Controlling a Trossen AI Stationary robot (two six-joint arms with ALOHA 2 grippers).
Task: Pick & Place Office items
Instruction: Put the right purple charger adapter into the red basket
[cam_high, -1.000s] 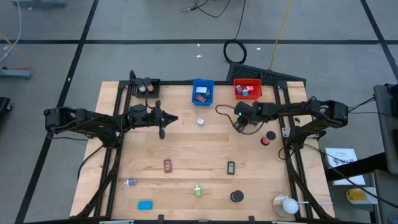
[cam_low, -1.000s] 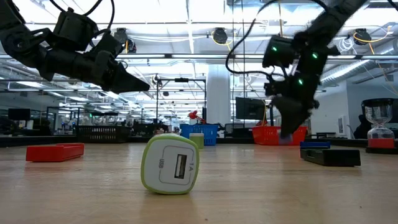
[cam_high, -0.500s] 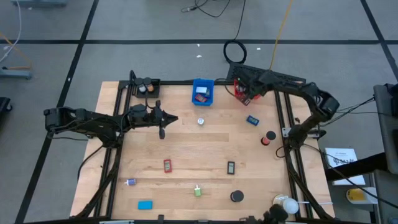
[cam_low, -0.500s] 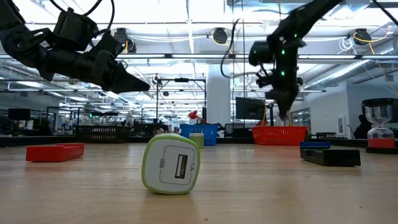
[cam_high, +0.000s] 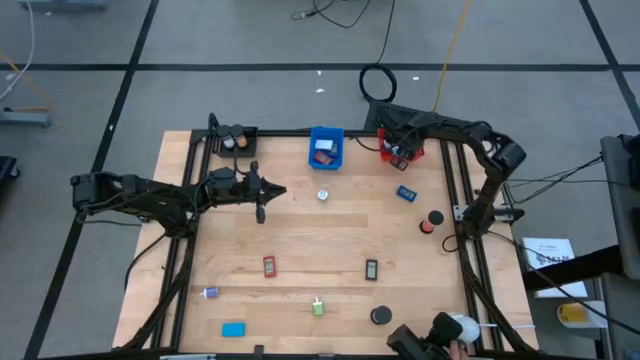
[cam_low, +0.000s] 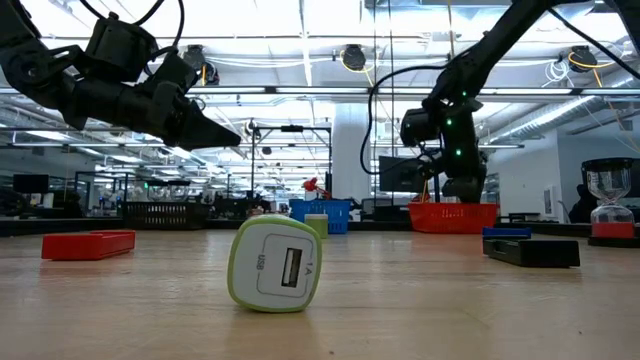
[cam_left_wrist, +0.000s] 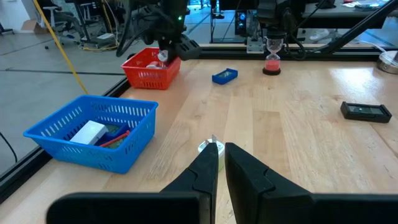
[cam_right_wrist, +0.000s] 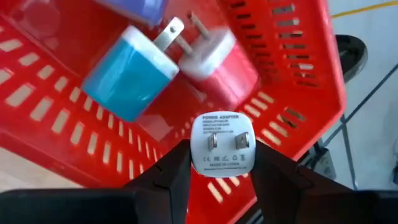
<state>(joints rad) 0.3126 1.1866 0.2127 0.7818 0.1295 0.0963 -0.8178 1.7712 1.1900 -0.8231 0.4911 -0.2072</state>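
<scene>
Swung from mid-counter to above red bin (cam_high: 398, 143), right gripper (cam_right_wrist: 221, 163) clamping white plug (cam_right_wrist: 221, 144).
Release only once centred over bin; left gripper (cam_left_wrist: 218, 163) closed, empty, waiting.

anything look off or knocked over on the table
The green charger lies tipped on its side near the front edge. Otherwise nothing stands out: the right end effector holds a white adapter over the red bin.
</scene>
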